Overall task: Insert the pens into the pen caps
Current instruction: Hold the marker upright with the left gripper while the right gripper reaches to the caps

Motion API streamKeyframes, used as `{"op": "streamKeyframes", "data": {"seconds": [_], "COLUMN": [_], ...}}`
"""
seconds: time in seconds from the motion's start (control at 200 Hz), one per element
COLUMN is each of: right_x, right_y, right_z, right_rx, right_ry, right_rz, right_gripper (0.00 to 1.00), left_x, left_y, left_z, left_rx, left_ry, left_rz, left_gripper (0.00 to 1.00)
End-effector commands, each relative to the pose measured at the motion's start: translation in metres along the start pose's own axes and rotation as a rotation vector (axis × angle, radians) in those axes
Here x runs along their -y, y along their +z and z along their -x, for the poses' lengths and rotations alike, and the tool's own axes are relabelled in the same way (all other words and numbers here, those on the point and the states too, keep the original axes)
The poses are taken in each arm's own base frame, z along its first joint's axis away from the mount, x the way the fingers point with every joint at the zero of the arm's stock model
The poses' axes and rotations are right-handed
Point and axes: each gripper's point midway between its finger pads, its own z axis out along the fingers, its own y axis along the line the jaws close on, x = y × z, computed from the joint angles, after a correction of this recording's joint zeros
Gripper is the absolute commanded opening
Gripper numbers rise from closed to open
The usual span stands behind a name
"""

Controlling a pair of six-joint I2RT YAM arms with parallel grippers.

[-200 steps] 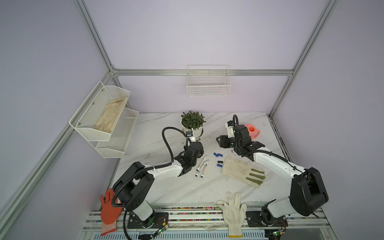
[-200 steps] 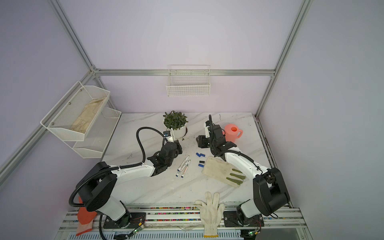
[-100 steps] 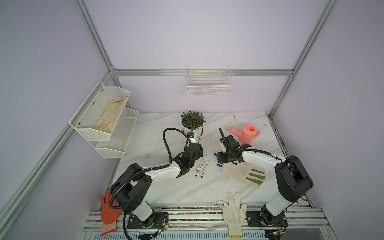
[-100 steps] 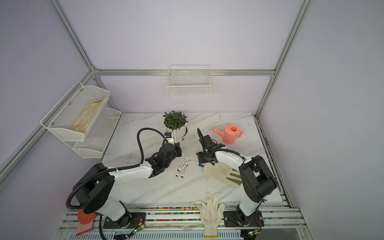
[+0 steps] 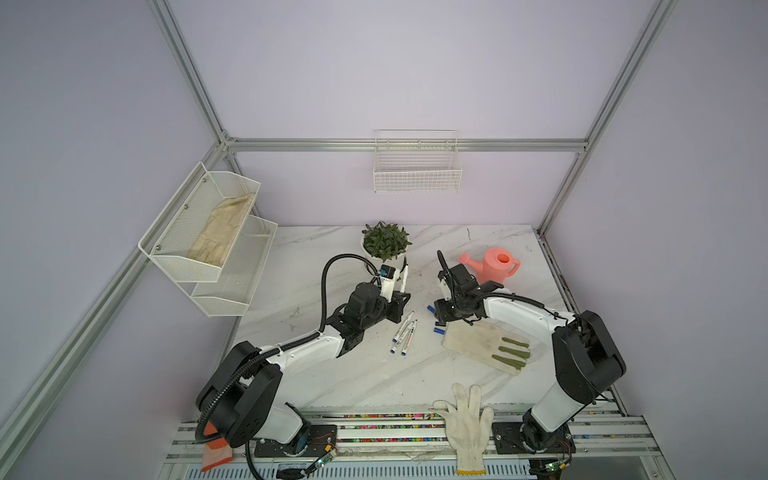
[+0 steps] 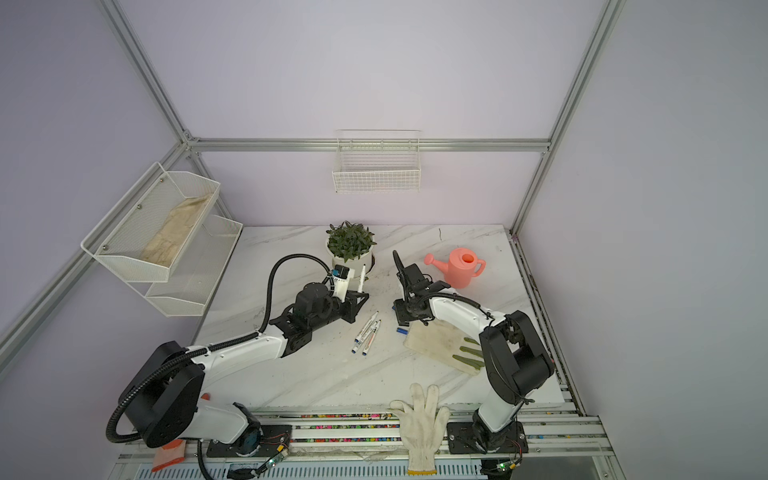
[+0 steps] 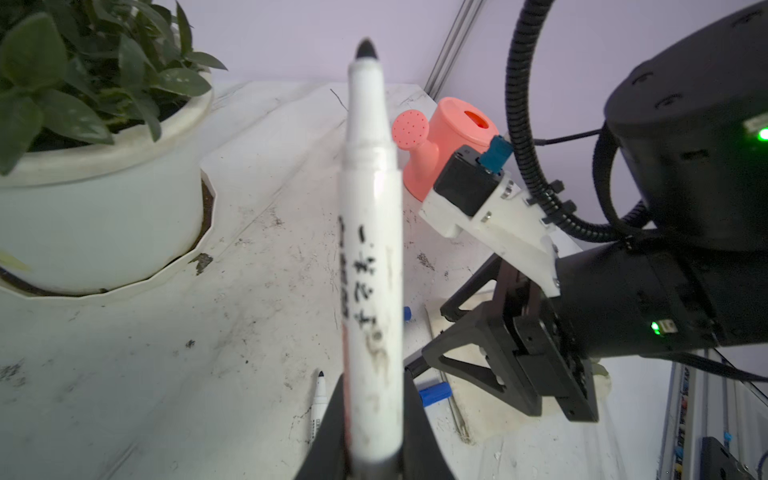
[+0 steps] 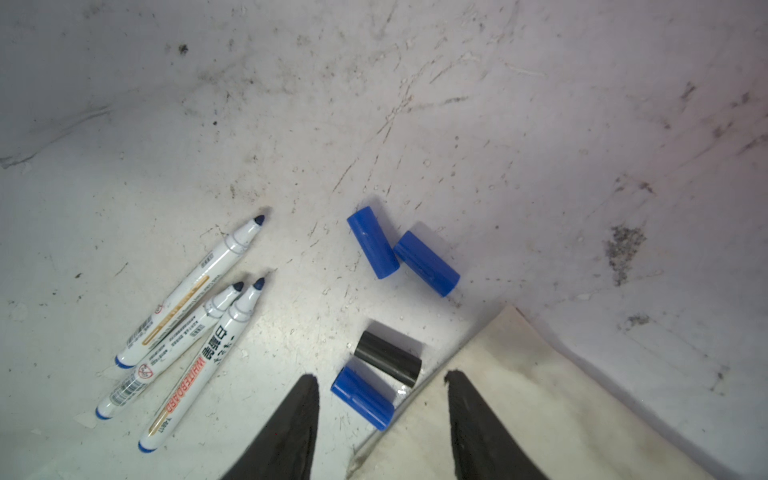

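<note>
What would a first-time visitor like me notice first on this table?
Probably the white pen held upright, dark tip up, in the shut left end effector above the middle of the marble table. Beside it the open right end effector hangs over four small caps, three blue and one black. Behind, a pink watering can and a potted plant add colour.

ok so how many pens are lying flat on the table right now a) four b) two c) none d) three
d: three pens lie close together on the table, while the fourth pen stands clamped in the left gripper.
</note>
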Motion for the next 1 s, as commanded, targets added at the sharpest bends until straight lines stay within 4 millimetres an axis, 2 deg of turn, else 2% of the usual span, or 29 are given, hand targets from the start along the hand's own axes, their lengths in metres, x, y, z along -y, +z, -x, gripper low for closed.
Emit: {"op": "streamKeyframes", "data": {"seconds": [0.0, 0.4, 0.665, 0.78, 0.995], "right_x": [0.005, 0.005, 0.015, 0.021, 0.022], "right_y": [0.004, 0.021, 0.016, 0.019, 0.025], "right_z": [-0.011, -0.025, -0.037, -0.044, -0.045], "right_rx": [-0.053, -0.092, -0.132, -0.15, -0.161], "right_ry": [-0.011, 0.021, 0.005, 0.003, 0.004], "right_rz": [-0.029, -0.013, -0.071, -0.099, -0.106], "right_gripper": [0.53, 0.52, 0.51, 0.51, 0.5], "left_x": [0.013, 0.019, 0.017, 0.015, 0.014], "left_y": [-0.003, 0.005, 0.005, 0.006, 0.007], "left_z": [-0.004, -0.014, -0.017, -0.018, -0.018], "left_rx": [0.001, -0.036, -0.044, -0.045, -0.045], "left_ry": [0.031, 0.018, 0.014, 0.01, -0.002], "left_rz": [-0.086, -0.139, -0.128, -0.12, -0.114], "left_gripper": [0.0, 0.0, 0.0, 0.0, 0.0]}}
